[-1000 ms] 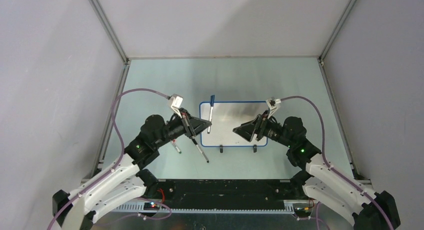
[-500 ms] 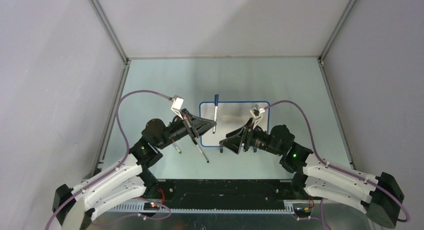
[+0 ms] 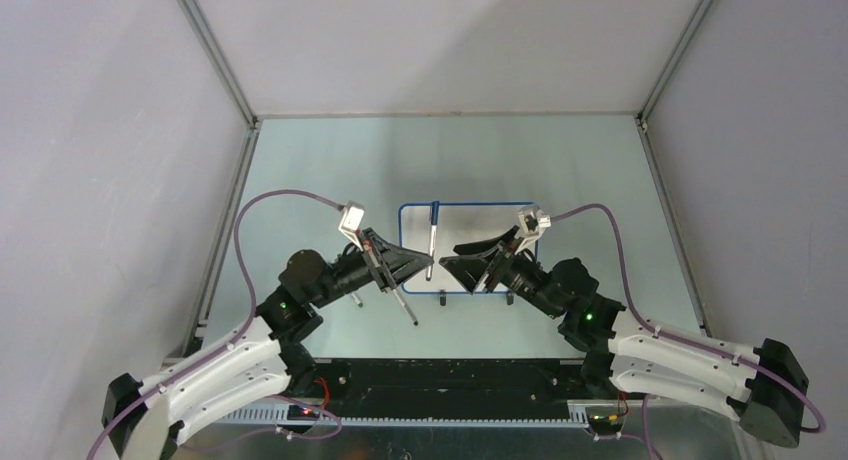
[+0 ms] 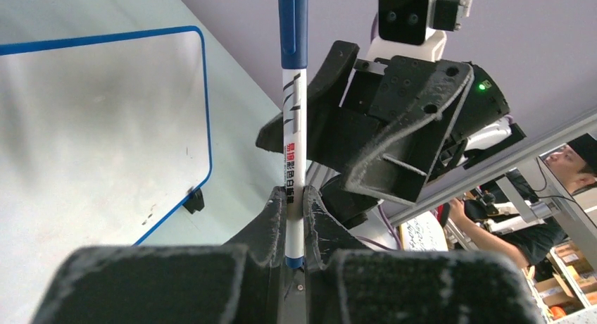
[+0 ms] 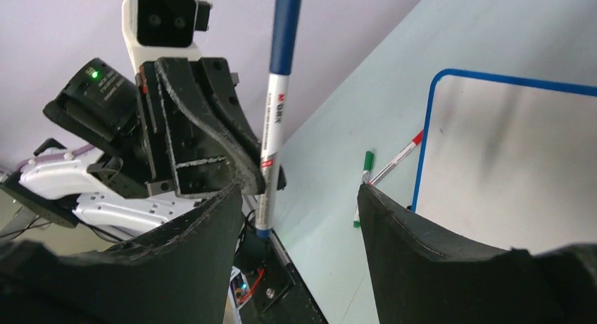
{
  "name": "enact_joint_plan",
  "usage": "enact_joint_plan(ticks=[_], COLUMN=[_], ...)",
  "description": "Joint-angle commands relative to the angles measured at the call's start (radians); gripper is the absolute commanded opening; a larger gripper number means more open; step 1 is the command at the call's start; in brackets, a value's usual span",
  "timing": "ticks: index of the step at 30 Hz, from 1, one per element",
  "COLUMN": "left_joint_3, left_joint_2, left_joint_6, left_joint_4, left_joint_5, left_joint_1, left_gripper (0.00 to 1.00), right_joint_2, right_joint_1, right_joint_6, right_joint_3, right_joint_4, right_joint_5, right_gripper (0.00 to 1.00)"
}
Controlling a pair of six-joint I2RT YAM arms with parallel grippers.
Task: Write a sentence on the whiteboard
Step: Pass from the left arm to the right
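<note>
Top view: whiteboard (image 3: 470,223) lies flat mid-table, clip feet toward 6 o'clock. Left gripper (image 3: 425,264) sits over its 9 o'clock end, clamped on a blue-capped marker (image 3: 433,235). Right gripper (image 3: 452,256) is just beside, at the marker's 3 o'clock.
Left wrist: jaws pinch the lower barrel, cap toward 12.
Right wrist: jaws apart, marker by the 9 o'clock finger; contact unclear.

the marker (image 4: 292,137) is carrying small red and dark characters down its white barrel, too blurred for reading. in the right wrist view, a red "m" is showing below its blue part.
</note>
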Motion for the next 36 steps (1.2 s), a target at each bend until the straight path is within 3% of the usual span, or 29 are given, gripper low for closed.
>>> enact_joint_plan(ticks=[1, 5, 7, 13, 17, 23, 27, 29, 32, 35, 36], left_joint_3=[-0.012, -0.009, 0.002, 0.01, 0.0, 0.008, 0.02, 0.025, 0.028, 0.043, 0.048], left_joint_2=[-0.028, -0.014, 0.007, 0.038, 0.037, 0.022, 0.036, 0.052, 0.069, 0.094, 0.1], left_joint_6=[-0.015, -0.022, -0.028, -0.032, -0.038, -0.03, -0.026, -0.025, -0.019, -0.02, -0.023], left_joint_4=[0.018, 0.026, 0.041, 0.052, 0.078, 0.078, 0.083, 0.088, 0.098, 0.104, 0.111], left_joint_5=[0.031, 0.047, 0.074, 0.074, 0.073, 0.061, 0.065, 0.069, 0.074, 0.081, 0.083], left_joint_1=[-0.013, -0.015, -0.022, -0.041, -0.045, -0.047, -0.048, -0.048, -0.049, -0.048, -0.049], left_gripper=[0.0, 0.0, 0.0, 0.0, 0.0, 0.0, 0.0, 0.02, 0.05, 0.11, 0.2], right_joint_2=[-0.001, 0.044, 0.063, 0.077, 0.085, 0.094, 0.109, 0.111, 0.104, 0.097, 0.089], right_joint_1=[0.009, 0.015, 0.025, 0.03, 0.03, 0.028, 0.029, 0.028, 0.013, -0.006, -0.012], right_joint_6=[-0.019, -0.019, -0.022, -0.03, -0.025, -0.003, 0.003, 0.003, 0.02, 0.031, 0.033], right_joint_3=[0.044, 0.105, 0.134, 0.147, 0.154, 0.159, 0.158, 0.158, 0.158, 0.158, 0.158], right_joint_4=[0.083, 0.079, 0.05, 0.062, 0.037, -0.016, -0.008, -0.007, -0.019, -0.037, -0.043], right_joint_5=[0.082, 0.07, 0.089, 0.067, 0.101, 0.085, 0.059, 0.054, 0.051, 0.035, 0.034], right_gripper=[0.66, 0.64, 0.57, 0.51, 0.32, 0.38, 0.28, 0.23, 0.02, 0.0, 0.0])
